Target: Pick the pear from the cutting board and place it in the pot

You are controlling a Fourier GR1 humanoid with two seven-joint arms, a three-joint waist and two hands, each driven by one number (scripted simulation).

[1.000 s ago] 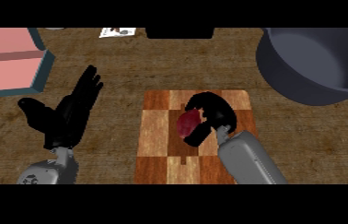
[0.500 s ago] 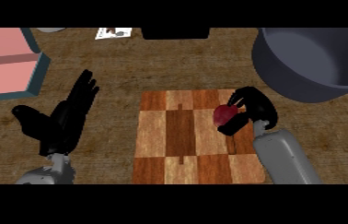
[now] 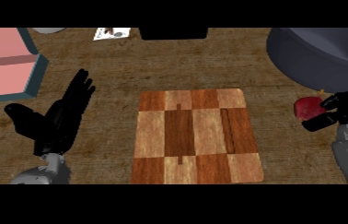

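Observation:
A dark red pear (image 3: 309,108) is held at the right edge of the head view, with my right hand (image 3: 329,113) curled round it. It hangs to the right of the checkered wooden cutting board (image 3: 197,135), just below the large dark grey pot (image 3: 312,57) at the upper right. Part of the hand is cut off by the view's edge. My left hand (image 3: 61,117) rests open at the left, fingers pointing up, apart from the board.
A pink box with a teal rim (image 3: 17,64) sits at the far left. A black object (image 3: 173,32) and a small white card (image 3: 111,32) lie along the back of the brown counter (image 3: 183,66).
My right hand has lifted the pear off the cutting board and carried it right, toward the pot. The board now lies bare. The left hand has stayed put.

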